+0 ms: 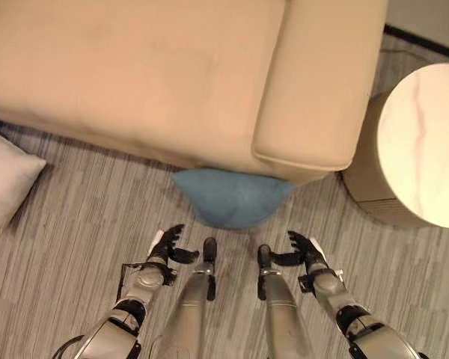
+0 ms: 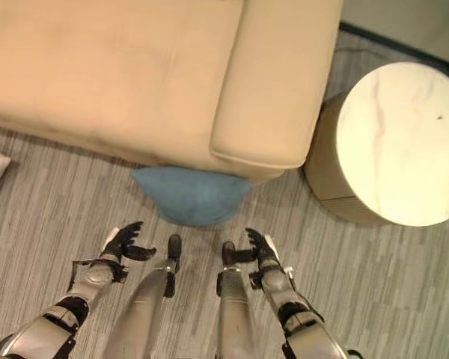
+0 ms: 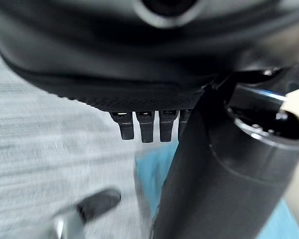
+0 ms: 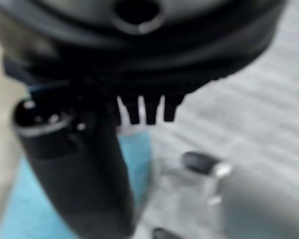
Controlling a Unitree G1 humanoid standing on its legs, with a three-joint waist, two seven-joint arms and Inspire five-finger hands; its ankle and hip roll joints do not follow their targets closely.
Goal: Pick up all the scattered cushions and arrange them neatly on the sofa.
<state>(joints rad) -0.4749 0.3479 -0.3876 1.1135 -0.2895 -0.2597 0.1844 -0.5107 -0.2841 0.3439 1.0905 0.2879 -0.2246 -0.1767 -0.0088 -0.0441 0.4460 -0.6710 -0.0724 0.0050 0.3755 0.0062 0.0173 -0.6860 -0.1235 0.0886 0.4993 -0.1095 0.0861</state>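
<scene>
Low over the striped grey carpet [image 1: 75, 247], the left hand [image 1: 167, 245] and the right hand [image 1: 303, 250] hang with fingers relaxed and apart, palms turned toward each other and holding nothing, a stance that looks set to take something soft from both sides at once. Just beyond them, between the two, a rounded blue fabric cushion [image 1: 232, 196] lies on the floor, its far edge tucked against the base of the beige upholstered sofa [image 1: 135, 75] below the arm. Further out on the robot's left, a pale grey cushion [image 1: 4, 183] rests on the carpet, well apart from the blue one. Beside the sofa's arm on the right stands a round side worktop with a pale marble top [image 1: 423, 142].
</scene>
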